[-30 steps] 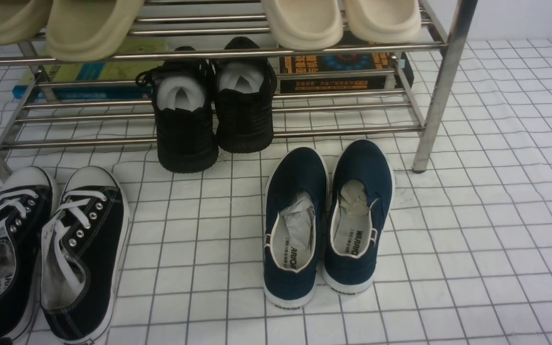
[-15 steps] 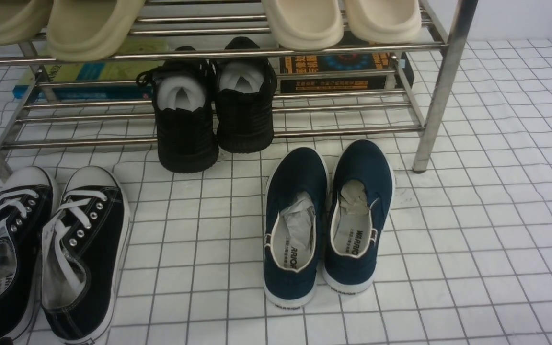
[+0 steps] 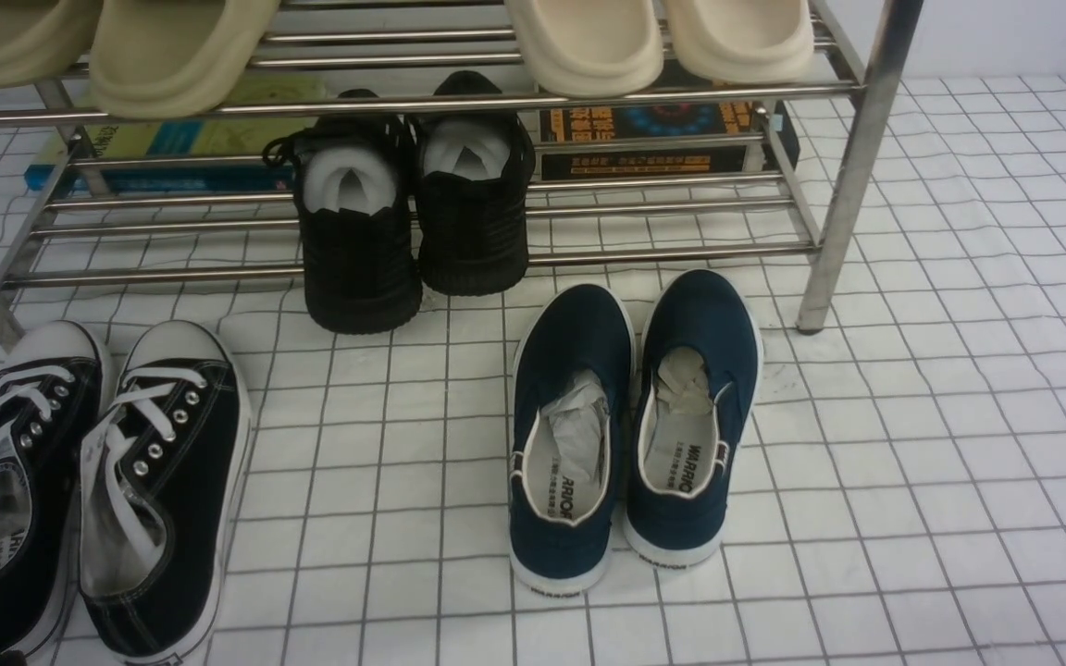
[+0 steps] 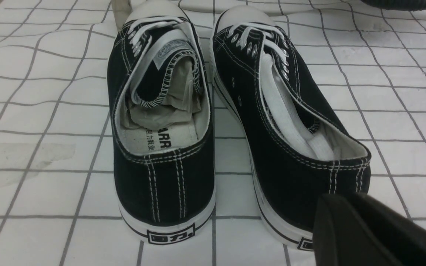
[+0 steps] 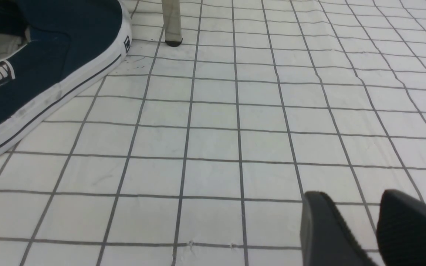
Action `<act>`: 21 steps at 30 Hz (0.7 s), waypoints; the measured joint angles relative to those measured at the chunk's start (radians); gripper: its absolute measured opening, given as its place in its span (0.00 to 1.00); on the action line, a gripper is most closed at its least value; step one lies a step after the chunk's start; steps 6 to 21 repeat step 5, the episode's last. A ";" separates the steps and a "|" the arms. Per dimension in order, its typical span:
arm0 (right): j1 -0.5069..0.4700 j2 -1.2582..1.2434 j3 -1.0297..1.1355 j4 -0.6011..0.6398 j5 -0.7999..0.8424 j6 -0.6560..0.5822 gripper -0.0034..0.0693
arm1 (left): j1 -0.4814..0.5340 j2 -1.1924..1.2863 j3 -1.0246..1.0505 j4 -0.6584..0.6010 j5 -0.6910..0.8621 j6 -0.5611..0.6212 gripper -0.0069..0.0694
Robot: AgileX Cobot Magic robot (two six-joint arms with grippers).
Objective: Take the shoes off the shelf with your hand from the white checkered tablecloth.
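Note:
The shoes point(image 3: 163, 499), black canvas sneakers with white laces and toe caps, stand side by side on the white checkered tablecloth point(image 3: 912, 462) at the front left, toes toward the shelf point(image 3: 852, 176). In the left wrist view the shoes point(image 4: 168, 184) show heel-on. My left gripper point(image 4: 340, 201) hangs just behind the heel of the right-hand sneaker point(image 4: 290, 173), its black fingers pressed together with nothing between them. My right gripper point(image 5: 350, 199) hovers low over bare cloth, open and empty. Neither gripper shows in the front view.
Navy slip-ons point(image 3: 635, 425) lie on the cloth mid-front, one of them point(image 5: 43, 66) near my right gripper. An all-black knit pair point(image 3: 413, 213) sits on the lower tier, beige slippers point(image 3: 579, 42) on the upper one. Books point(image 3: 653, 129) lie behind. A chrome leg point(image 5: 171, 22) stands ahead.

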 joint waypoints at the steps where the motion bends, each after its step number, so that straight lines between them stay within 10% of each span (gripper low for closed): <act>1: 0.000 0.000 0.000 0.000 0.000 0.000 0.38 | 0.000 0.000 0.000 0.000 0.000 0.000 0.18; 21: 0.000 0.000 0.000 0.000 0.000 0.000 0.38 | 0.000 0.000 0.000 0.000 0.000 0.000 0.19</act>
